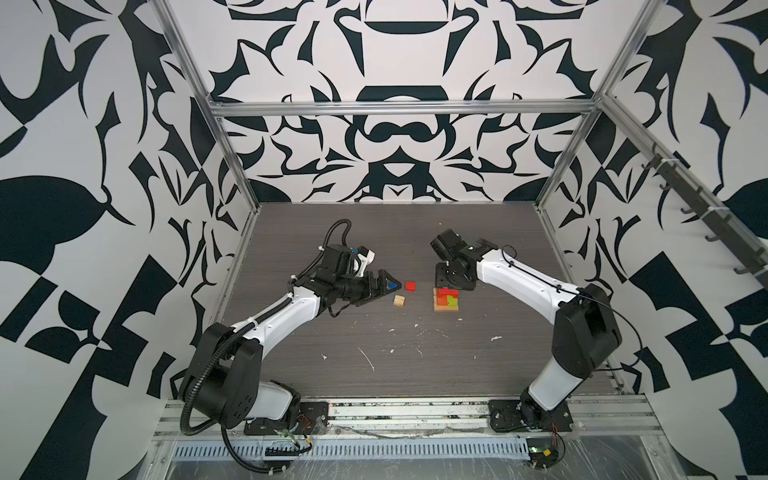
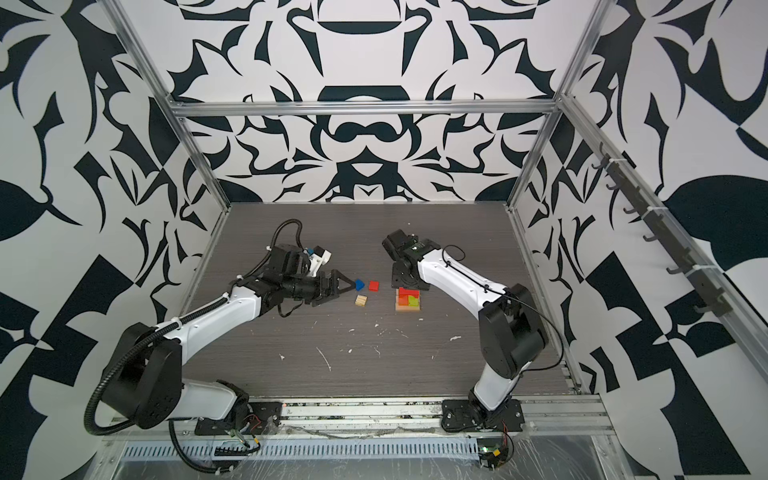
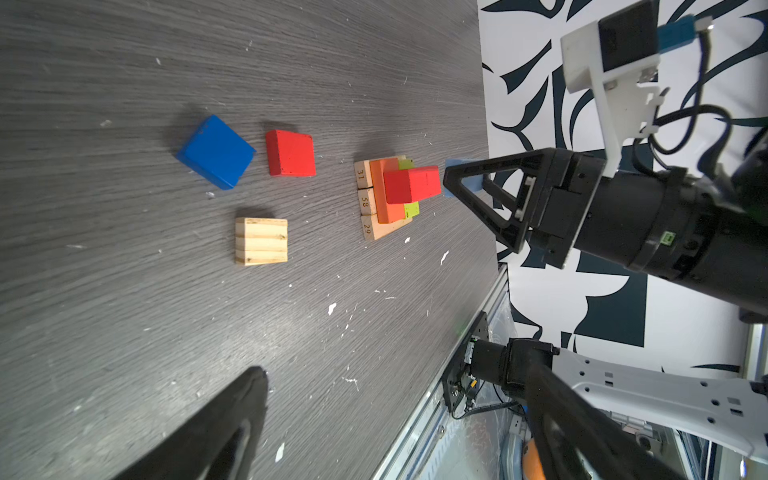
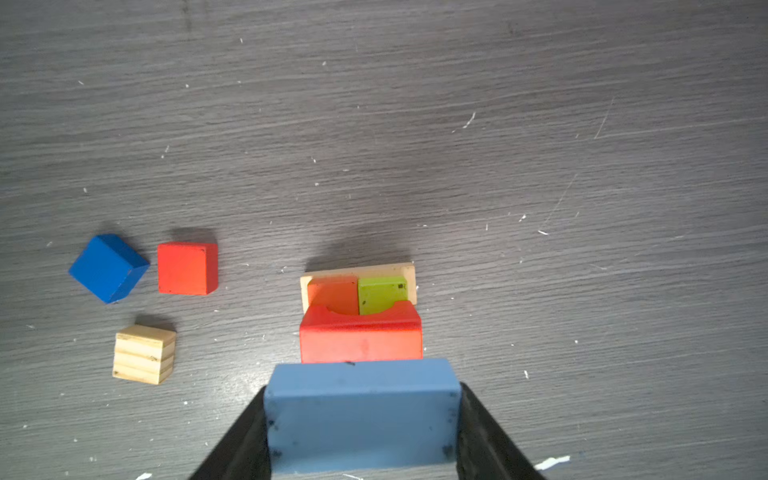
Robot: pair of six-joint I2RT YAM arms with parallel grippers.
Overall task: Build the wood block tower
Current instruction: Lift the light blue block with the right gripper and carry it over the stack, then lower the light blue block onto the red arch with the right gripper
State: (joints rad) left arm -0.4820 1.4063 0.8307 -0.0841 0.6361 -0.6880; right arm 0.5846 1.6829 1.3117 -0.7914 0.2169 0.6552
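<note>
- Right gripper (image 4: 362, 388) clamps a light blue block (image 4: 361, 419) by its two ends, its jaws partway closed on it. It holds the block straight above the tower (image 1: 446, 301). (The left wrist view shows only a sliver between the block and the tower's top, and I cannot tell whether they touch.)
- Left gripper (image 1: 386, 290) hovers well above the table to the left of the tower, pointing toward it, with its jaws spread wide and nothing between them.
- In front of the tower, white flecks (image 1: 368, 357) mark the dark wood-grain table (image 1: 374, 232).
- To the left of the tower, about level with its front edge and well apart from it, a tan cube (image 1: 399, 301) rests on the table.
- At the bottom of the tower is a tan base (image 3: 365, 199) of bars laid side by side, their ends stamped 31, 58 and 29.
- An orange block (image 4: 332, 295) and a lime green block (image 4: 382, 293) lie side by side on that base. A red arch block (image 4: 360, 340) rests on those two, its curved notch showing.
- Left of the tower, level with its far edge, lies a red cube (image 1: 410, 286).
- Further left of the tower, just beside the red cube, a dark blue block (image 2: 360, 284) sits turned corner-on. The left fingertips are well above it.
- Behind the tower stands the black-and-white patterned wall (image 1: 395, 145).
</note>
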